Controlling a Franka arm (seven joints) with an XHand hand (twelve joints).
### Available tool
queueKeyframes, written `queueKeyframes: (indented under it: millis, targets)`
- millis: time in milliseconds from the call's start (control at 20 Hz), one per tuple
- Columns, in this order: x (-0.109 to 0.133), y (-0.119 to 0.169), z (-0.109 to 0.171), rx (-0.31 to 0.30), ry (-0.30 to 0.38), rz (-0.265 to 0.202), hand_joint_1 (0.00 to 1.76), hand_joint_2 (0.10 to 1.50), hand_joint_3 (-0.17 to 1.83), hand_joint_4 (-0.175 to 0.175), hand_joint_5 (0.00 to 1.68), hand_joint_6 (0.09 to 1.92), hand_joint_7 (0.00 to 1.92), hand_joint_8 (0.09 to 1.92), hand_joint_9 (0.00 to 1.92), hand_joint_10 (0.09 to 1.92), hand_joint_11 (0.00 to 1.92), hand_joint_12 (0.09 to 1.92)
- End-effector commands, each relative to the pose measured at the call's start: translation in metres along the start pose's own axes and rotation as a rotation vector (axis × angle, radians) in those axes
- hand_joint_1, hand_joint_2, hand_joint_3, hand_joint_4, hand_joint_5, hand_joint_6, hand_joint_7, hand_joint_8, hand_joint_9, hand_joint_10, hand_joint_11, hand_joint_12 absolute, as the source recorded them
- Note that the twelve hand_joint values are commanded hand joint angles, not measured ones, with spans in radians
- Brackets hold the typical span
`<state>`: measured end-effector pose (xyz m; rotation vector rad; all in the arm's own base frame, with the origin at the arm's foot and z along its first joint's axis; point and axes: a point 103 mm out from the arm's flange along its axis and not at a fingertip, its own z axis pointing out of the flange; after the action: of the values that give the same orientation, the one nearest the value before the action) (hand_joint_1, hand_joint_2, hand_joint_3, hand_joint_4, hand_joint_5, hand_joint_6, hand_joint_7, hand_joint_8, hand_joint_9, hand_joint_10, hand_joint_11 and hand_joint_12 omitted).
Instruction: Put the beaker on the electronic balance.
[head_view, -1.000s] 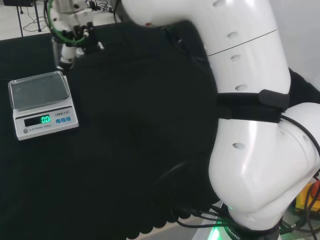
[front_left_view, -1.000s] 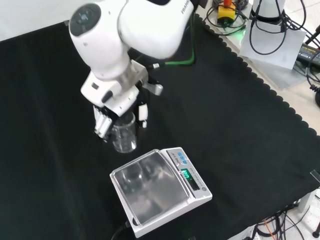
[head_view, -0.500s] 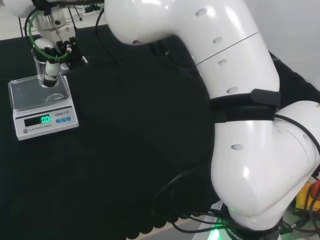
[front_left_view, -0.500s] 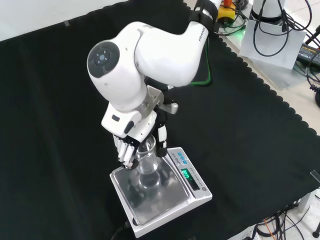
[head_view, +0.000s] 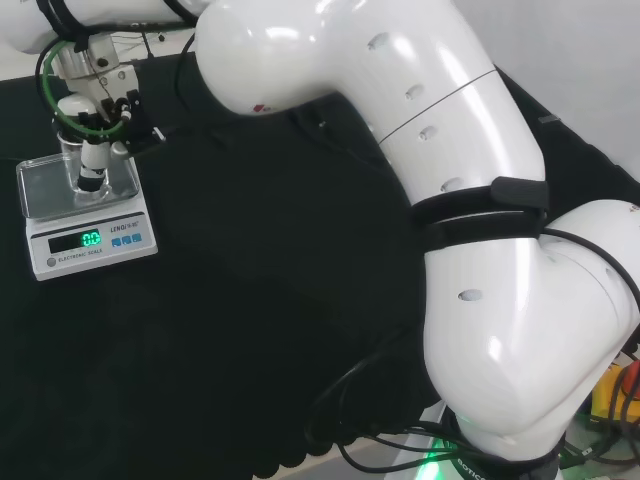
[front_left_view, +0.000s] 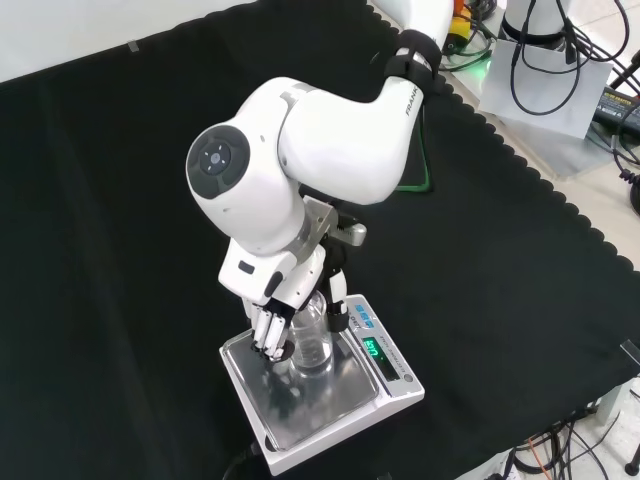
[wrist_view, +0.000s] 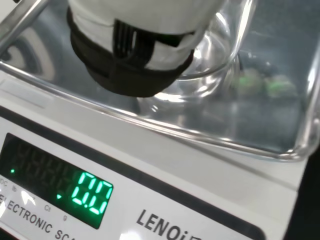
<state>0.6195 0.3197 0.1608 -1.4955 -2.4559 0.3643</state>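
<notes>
One clear beaker (front_left_view: 312, 342) stands upright over the steel pan of the electronic balance (front_left_view: 375, 400), near the pan's middle; whether its base touches the pan cannot be told. The hand (front_left_view: 275, 322) has its fingers (front_left_view: 268, 335) and thumb curled round the beaker's wall. Black cloth (front_left_view: 120, 250) covers the bench around the balance.

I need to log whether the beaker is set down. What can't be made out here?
- Contact between beaker and scale pan: clear glass against shiny steel obscures it in the front view, a finger in the wrist view.
- Beaker contents: clear glass, too small in the head view.
</notes>
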Motion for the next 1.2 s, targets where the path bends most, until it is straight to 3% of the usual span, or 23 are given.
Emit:
queueKeyframes:
  millis: [50, 150, 200, 300, 500, 550, 600, 750, 850, 1200]
  targets:
    - [0.014, 0.006, 0.013, 0.034, -0.011, -0.025, 1.16, 0.93, 0.64, 0.03, 0.78, 1.43, 0.8, 1.5, 0.94, 1.26, 1.11, 0.93]
    - [0.027, 0.022, 0.015, 0.037, -0.017, -0.022, 1.19, 1.04, 0.43, -0.104, 0.74, 1.44, 0.76, 1.47, 0.94, 1.26, 1.1, 0.94]
    - [0.027, 0.022, 0.014, 0.039, -0.015, -0.025, 1.19, 1.09, 0.32, -0.139, 0.72, 1.43, 0.75, 1.46, 0.93, 1.25, 1.1, 0.94]
    - [0.023, 0.018, 0.012, 0.043, -0.005, -0.032, 1.2, 1.15, 0.2, -0.168, 0.71, 1.42, 0.75, 1.44, 0.93, 1.24, 1.11, 0.94]
    - [0.014, 0.005, 0.006, 0.047, 0.003, -0.058, 1.21, 0.67, 0.83, -0.08, 0.44, 1.39, 0.65, 1.37, 0.92, 1.11, 1.1, 0.99]
    - [0.013, 0.002, 0.003, 0.049, 0.004, -0.064, 1.2, 0.58, 0.93, -0.051, 0.34, 1.28, 0.59, 1.3, 0.9, 1.05, 1.01, 1.05]
    - [0.012, 0.0, 0.001, 0.049, 0.002, -0.07, 1.17, 0.52, 0.98, -0.027, 0.24, 1.06, 0.51, 1.21, 0.86, 1.0, 0.89, 1.12]
    - [0.013, -0.003, -0.007, 0.042, 0.001, -0.078, 1.07, 0.44, 0.92, 0.015, 0.14, 0.51, 0.33, 1.03, 0.69, 0.91, 0.58, 1.3]
    - [0.012, -0.007, -0.011, 0.038, -0.002, -0.083, 1.01, 0.46, 0.8, 0.028, 0.16, 0.28, 0.26, 0.96, 0.6, 0.89, 0.45, 1.38]
    - [0.003, -0.024, -0.036, -0.016, 0.006, -0.076, 0.94, 0.48, 0.68, 0.046, 0.15, 0.09, 0.21, 0.9, 0.52, 0.87, 0.32, 1.46]
